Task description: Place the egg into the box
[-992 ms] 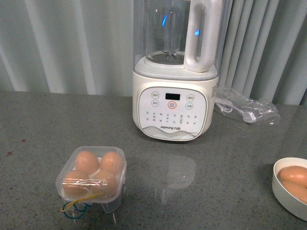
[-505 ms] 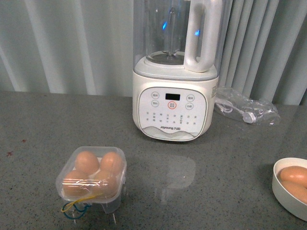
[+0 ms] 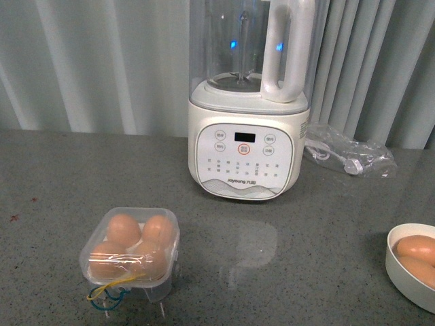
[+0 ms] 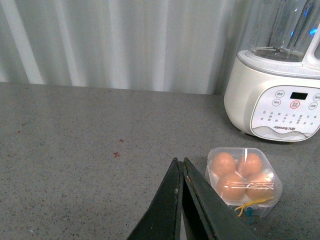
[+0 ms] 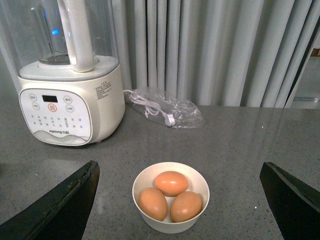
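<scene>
The box (image 3: 130, 252) stands at the front left of the grey counter, its clear lid down over several orange-brown eggs and yellow and blue string at its front. In the left wrist view the box (image 4: 243, 180) lies just beside my left gripper (image 4: 180, 160), which is shut with nothing in it. A white bowl (image 5: 170, 226) holds three more eggs, the nearest to the blender being one egg (image 5: 171, 183). My right gripper (image 5: 178, 164) is open, its fingers wide on either side of the bowl and apart from it. Neither arm shows in the front view.
A white blender (image 3: 248, 102) with a clear jug stands at the back centre. A crumpled plastic bag (image 3: 350, 157) with a cable lies to its right. The bowl (image 3: 401, 275) sits at the right edge of the front view. Grey curtains hang behind the counter.
</scene>
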{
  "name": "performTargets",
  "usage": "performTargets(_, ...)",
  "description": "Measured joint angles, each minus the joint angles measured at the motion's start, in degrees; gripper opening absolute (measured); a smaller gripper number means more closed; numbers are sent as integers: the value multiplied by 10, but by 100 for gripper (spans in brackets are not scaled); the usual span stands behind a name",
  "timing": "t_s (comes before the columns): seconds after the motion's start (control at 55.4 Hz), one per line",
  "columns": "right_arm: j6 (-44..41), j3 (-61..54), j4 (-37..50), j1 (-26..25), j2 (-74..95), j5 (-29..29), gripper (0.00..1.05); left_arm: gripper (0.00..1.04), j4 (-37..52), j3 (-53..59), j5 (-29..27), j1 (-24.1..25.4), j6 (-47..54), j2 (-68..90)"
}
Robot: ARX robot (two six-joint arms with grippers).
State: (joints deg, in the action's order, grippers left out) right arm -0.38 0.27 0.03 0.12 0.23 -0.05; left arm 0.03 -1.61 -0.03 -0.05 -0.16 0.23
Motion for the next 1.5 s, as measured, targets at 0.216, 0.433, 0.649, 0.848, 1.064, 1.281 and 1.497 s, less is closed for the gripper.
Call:
performTargets(0.216, 0, 0, 0, 0, 0, 0, 97, 42, 0, 0, 0, 0, 0, 0)
performTargets(0.433, 0, 0, 0, 0, 0, 0, 97, 81, 0, 0, 0, 0, 0, 0)
performTargets(0.649, 0, 0, 0, 0, 0, 0, 97, 98, 0, 0, 0, 0, 0, 0)
performTargets(0.848, 0, 0, 0, 0, 0, 0, 97, 98, 0, 0, 0, 0, 0, 0)
performTargets(1.064, 0, 0, 0, 0, 0, 0, 97, 98, 0, 0, 0, 0, 0, 0)
performTargets(1.281, 0, 0, 0, 0, 0, 0, 97, 98, 0, 0, 0, 0, 0, 0)
performTargets(1.497, 0, 0, 0, 0, 0, 0, 97, 98, 0, 0, 0, 0, 0, 0)
